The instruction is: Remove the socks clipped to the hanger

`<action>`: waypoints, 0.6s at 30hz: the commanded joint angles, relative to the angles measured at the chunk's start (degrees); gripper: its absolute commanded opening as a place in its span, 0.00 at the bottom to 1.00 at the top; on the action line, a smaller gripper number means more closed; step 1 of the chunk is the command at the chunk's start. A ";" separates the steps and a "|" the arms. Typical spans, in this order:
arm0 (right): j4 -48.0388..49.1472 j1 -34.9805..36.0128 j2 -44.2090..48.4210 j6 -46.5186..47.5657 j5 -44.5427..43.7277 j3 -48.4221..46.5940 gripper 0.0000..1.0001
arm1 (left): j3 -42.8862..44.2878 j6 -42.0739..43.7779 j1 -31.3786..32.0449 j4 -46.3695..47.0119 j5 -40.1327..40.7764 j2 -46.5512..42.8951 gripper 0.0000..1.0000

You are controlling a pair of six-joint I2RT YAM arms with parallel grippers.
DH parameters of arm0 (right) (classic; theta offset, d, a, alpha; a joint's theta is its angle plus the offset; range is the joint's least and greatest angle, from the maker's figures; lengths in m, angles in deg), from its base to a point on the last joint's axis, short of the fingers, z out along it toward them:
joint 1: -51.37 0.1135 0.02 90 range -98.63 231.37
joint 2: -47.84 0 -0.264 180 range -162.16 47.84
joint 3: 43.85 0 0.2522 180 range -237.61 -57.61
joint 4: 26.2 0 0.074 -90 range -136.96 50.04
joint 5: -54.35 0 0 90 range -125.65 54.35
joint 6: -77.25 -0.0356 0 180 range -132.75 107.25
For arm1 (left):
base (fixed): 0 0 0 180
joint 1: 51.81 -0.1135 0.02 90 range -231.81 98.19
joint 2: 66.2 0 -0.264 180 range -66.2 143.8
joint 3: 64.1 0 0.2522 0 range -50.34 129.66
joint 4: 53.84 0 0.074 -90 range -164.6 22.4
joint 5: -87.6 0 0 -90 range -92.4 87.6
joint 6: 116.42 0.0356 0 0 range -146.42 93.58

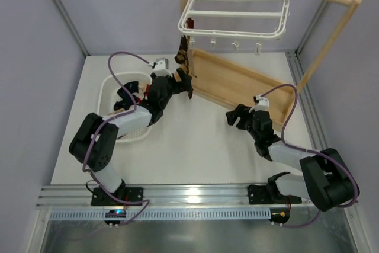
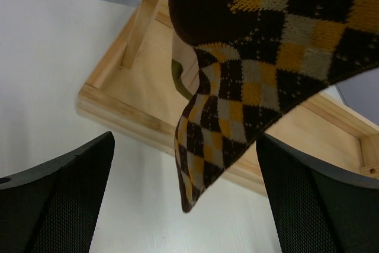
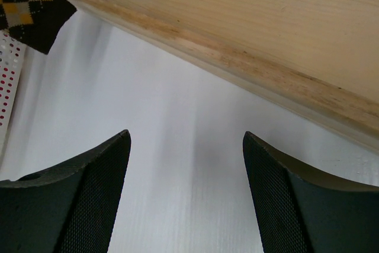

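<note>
The stand (image 1: 237, 84) sits at the back right of the table (image 1: 195, 146). The hanger (image 1: 237, 13) hangs from the stand's rail, above its base. Two socks hang from the hanger's corner over the left end of the stand's base. The left gripper (image 1: 180, 85) is just left of the stand, with one sock's lower end between its fingers, apart from both. The basket (image 1: 109, 90) lies well left of the stand. The right gripper (image 1: 233, 117) is just in front of the stand's base.
</note>
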 commanded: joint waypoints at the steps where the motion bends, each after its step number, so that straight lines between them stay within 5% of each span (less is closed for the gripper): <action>1: 5.81 -0.46 -1.96 -0.75 2.32 -1.02 0.77 | 3.87 -1.53 0.77 6.38 -0.64 3.51 1.00; 10: 8.80 -1.51 -8.20 -0.40 6.54 -3.13 0.77 | 11.43 -0.04 1.12 6.99 0.41 11.60 1.00; 12: 9.50 -1.86 -8.99 -0.40 7.15 -3.39 0.77 | 12.14 0.75 1.12 8.30 0.68 12.39 0.73; 13: 9.68 -1.95 -9.08 -0.32 7.50 -3.48 0.77 | 11.88 0.75 1.12 9.18 1.02 13.01 0.47; 16: 9.25 -2.13 -9.35 0.39 7.25 -4.01 0.77 | 11.26 0.93 1.21 11.38 2.17 13.62 0.03; 18: 8.89 -2.21 -9.26 0.74 6.98 -4.10 0.77 | 11.00 1.71 1.30 11.65 2.35 13.37 0.00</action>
